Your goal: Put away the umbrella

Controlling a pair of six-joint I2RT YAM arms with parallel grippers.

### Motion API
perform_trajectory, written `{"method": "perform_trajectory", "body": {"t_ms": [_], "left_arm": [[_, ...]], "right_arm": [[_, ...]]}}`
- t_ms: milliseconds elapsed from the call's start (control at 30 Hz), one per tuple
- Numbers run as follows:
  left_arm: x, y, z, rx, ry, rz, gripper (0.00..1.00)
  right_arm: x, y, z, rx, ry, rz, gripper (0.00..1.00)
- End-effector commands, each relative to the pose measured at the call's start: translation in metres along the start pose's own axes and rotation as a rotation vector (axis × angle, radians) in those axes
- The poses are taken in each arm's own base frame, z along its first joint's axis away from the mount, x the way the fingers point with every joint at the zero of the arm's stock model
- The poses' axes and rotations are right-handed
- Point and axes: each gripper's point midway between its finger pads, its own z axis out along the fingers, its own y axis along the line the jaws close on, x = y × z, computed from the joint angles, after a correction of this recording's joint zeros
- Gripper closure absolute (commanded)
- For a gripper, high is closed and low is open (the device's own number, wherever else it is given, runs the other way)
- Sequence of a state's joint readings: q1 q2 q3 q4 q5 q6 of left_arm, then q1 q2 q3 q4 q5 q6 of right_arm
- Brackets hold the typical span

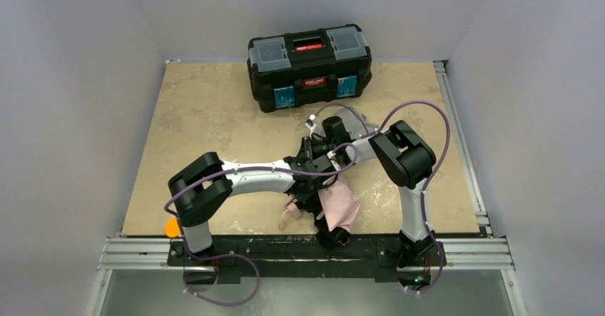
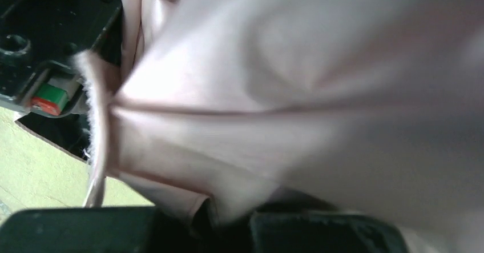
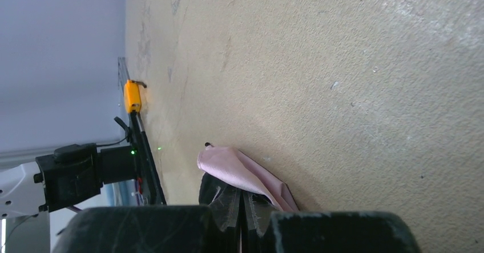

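At the near edge of the table (image 1: 214, 116), seen from above: the umbrella (image 1: 341, 205), a folded pink bundle between the two bases, strap (image 1: 289, 215) trailing off to the left. Crowded from above by the left arm (image 1: 257, 177) and the right arm (image 1: 403, 155). Well apart from the black toolbox (image 1: 309, 63) at the far side, lid down.

From the left wrist: pink cloth across nearly everything, one fold tucked down into the left gripper (image 2: 228, 227). Apparently clenched on the umbrella's cloth alone, no shaft in sight.

From the right wrist: right gripper (image 3: 242, 219) pressed fully closed, the umbrella's pink and black cloth pinched at the tips.

Likely to slip free or unfurl if hauled by loose cloth only. Also some chance of the wrists knocking together, being so close.
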State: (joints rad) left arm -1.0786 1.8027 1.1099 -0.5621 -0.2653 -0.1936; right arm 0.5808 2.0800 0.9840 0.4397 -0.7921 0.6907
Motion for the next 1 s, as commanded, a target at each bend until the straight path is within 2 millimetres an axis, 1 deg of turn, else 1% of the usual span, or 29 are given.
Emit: {"method": "perform_trajectory", "body": {"t_ms": [0,33,133,200,267,367,433,467,567,633,667,700,767,867,900,967], "left_arm": [[0.020,0.004,0.016,-0.033,0.067,-0.027,0.94],[0.017,0.004,0.010,-0.030,0.050,-0.026,1.00],[0.007,0.012,-0.011,-0.048,0.001,-0.034,1.00],[0.001,0.024,-0.024,-0.105,-0.010,-0.030,1.00],[-0.004,0.040,-0.037,-0.199,-0.016,-0.012,1.00],[-0.013,0.059,-0.055,-0.340,-0.033,0.042,1.00],[-0.019,0.068,-0.066,-0.433,-0.049,0.072,1.00],[-0.021,0.072,-0.072,-0.481,-0.056,0.087,1.00],[-0.027,0.076,-0.087,-0.604,-0.077,0.128,1.00],[-0.028,0.069,-0.090,-0.659,-0.084,0.150,1.00],[-0.026,0.063,-0.086,-0.671,-0.077,0.161,1.00],[-0.023,0.054,-0.082,-0.680,-0.068,0.174,1.00],[-0.014,0.039,-0.072,-0.693,-0.042,0.177,1.00],[-0.002,0.020,-0.054,-0.701,0.001,0.158,1.00],[0.002,0.014,-0.047,-0.696,0.021,0.161,1.00],[0.010,0.002,-0.032,-0.678,0.061,0.174,1.00]], "right_arm": [[0.000,-0.003,0.000,0.038,0.014,-0.015,1.00],[-0.001,-0.002,-0.001,0.038,0.012,-0.018,1.00],[-0.007,0.002,-0.003,0.034,0.002,-0.024,1.00],[-0.014,0.008,-0.003,0.021,-0.006,-0.030,1.00],[-0.026,0.020,-0.004,-0.002,-0.017,-0.039,1.00],[-0.053,0.047,-0.009,-0.043,-0.045,-0.078,1.00],[-0.071,0.069,-0.014,-0.071,-0.065,-0.112,1.00],[-0.084,0.085,-0.018,-0.093,-0.084,-0.141,1.00],[-0.101,0.113,-0.027,-0.129,-0.116,-0.183,1.00],[-0.105,0.122,-0.030,-0.148,-0.135,-0.187,1.00],[-0.105,0.122,-0.031,-0.156,-0.144,-0.183,1.00],[-0.103,0.119,-0.030,-0.157,-0.151,-0.176,1.00],[-0.095,0.100,-0.024,-0.127,-0.156,-0.137,1.00],[-0.071,0.053,-0.012,-0.033,-0.146,-0.041,1.00],[-0.058,0.033,-0.006,-0.002,-0.129,-0.003,1.00],[-0.035,0.003,0.001,0.037,-0.098,0.055,1.00]]}}
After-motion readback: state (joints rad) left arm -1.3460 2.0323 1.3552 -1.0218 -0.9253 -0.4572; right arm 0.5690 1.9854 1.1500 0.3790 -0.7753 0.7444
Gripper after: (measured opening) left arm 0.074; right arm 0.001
